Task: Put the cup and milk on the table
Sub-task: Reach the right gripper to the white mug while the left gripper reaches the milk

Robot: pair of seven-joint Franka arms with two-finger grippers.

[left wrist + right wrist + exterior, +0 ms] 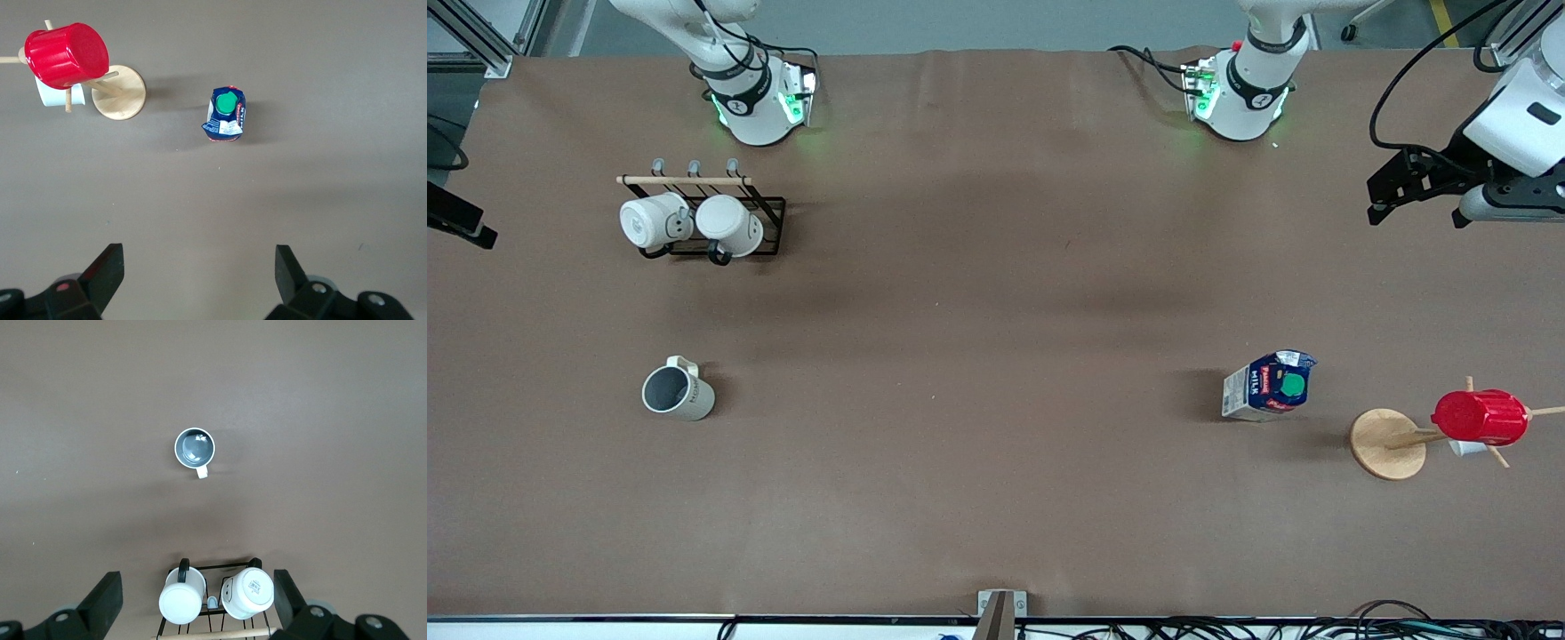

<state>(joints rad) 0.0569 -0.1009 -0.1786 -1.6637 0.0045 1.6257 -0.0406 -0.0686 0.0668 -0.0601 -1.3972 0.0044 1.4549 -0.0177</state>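
Front view shows the small off-white ceramic mug with the grey inside [678,391] standing upright on the big brown cloth-covered table [978,356], toward my right arm's end. It is nearer to the front camera than the black wire rack with a wooden bar [710,213], where two bright white mugs [689,222] hang.

The little dark blue and white milk carton with the round green cap [1268,385] stands on the table toward my left arm's end. Just beside it is the round wooden cup stand [1387,443] with a red ribbed cup [1480,418] on one peg.

My left gripper [199,267] is up in the air over bare table at my left arm's end. Its two black fingers [107,270] are spread wide apart and hold nothing.

My right gripper [197,590] hangs over bare table near the wire rack. Its black fingers [105,593] are wide apart too, and they touch nothing.
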